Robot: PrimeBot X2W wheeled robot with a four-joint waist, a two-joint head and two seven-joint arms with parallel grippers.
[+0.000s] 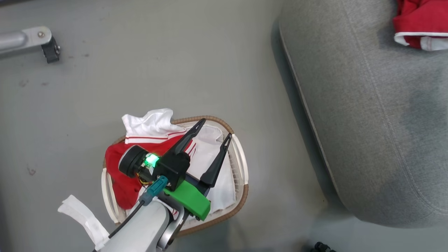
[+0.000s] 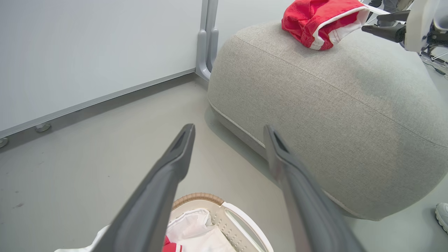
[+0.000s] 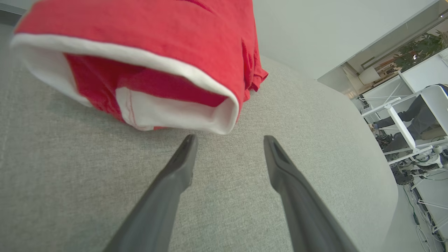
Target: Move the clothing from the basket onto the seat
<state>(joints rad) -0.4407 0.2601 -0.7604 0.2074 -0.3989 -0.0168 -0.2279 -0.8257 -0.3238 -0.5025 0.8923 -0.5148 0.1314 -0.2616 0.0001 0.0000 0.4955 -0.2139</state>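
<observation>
The cream basket [image 1: 241,164] with a brown rim stands on the floor and holds red clothing [image 1: 120,178] with white stripes beside white cloth. My left gripper [image 1: 215,128] hangs open just above the basket, nothing between its fingers; its wrist view shows the basket's rim [image 2: 197,197] below the fingers. One red garment [image 1: 420,21] with white trim lies on the grey seat [image 1: 367,115]. My right gripper [image 3: 229,140] is open just short of that garment [image 3: 147,52], over the seat fabric [image 3: 70,182], holding nothing. It also shows in the left wrist view as the right gripper [image 2: 383,29] beside the garment [image 2: 315,21].
A metal leg with a caster [image 1: 50,50] stands at the far left on the floor. A white cloth strip [image 1: 84,217] lies by the basket. A wall panel [image 2: 87,52] runs behind the seat. A shoe [image 2: 442,215] shows at the right edge, desks [image 3: 413,115] beyond.
</observation>
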